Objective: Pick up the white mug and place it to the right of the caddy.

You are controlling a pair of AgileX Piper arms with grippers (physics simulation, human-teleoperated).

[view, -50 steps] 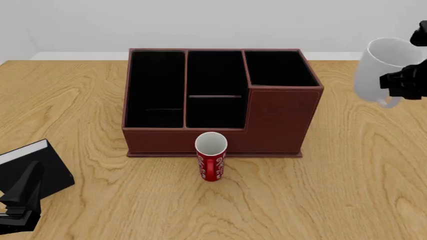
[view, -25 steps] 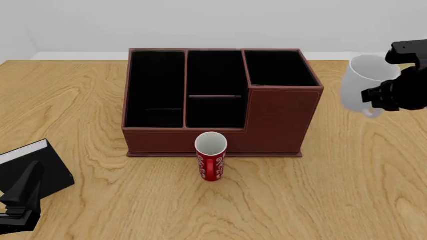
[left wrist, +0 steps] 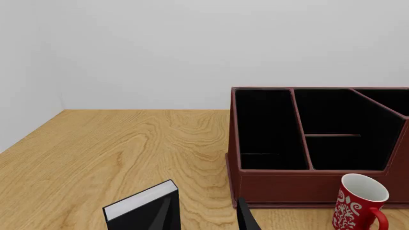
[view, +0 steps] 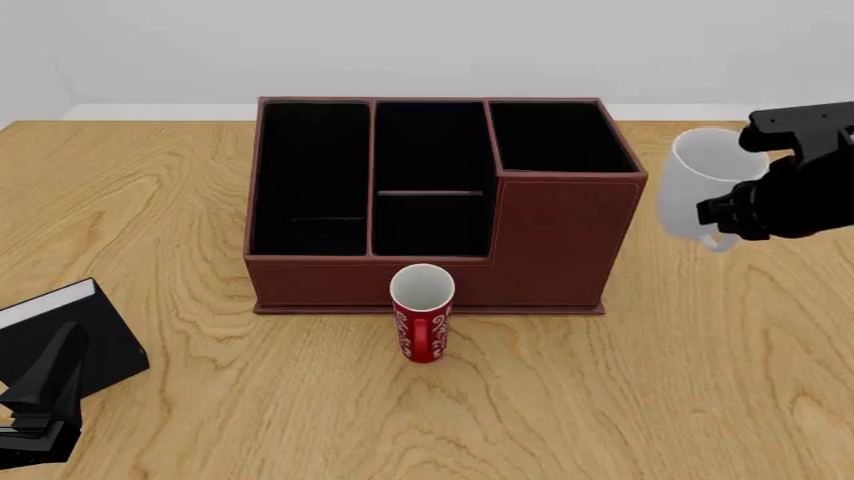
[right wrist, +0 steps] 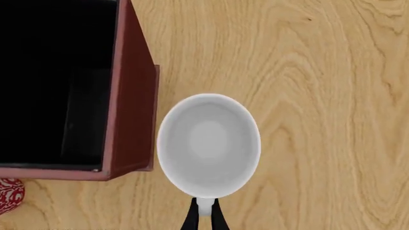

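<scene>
A: The right claw [view: 731, 218] is clamped on the handle of the white mug [view: 691, 185], which keeps the mug mouth-up and the body clear of the fingers.

B: Mug position?

A: Off the table [view: 747, 360], just right of the caddy [view: 561, 230], not touching its wall. That is roughly above the target spot.

B: Left claw [view: 34, 405]?

A: Parked at the near left by the black box [view: 94, 335], out of the way. Its opening cannot be determined.
</scene>
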